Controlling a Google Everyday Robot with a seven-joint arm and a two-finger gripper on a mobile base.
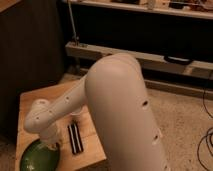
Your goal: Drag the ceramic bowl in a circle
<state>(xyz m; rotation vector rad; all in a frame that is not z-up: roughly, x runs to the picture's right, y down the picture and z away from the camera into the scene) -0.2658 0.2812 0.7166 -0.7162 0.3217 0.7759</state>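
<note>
The green ceramic bowl (39, 157) sits at the front left corner of the small wooden table (60, 100), partly cut off by the picture's lower edge. My gripper (50, 144) reaches down from the white wrist (39, 117) onto the bowl's far right rim. My large white arm (125, 110) fills the middle of the view and hides the table's right side.
A black rectangular object (75, 138) lies on the table just right of the bowl. A dark cabinet (30, 50) stands behind the table at left. A metal shelf rail (150, 57) runs across the back. Cables (205, 145) lie on the speckled floor at right.
</note>
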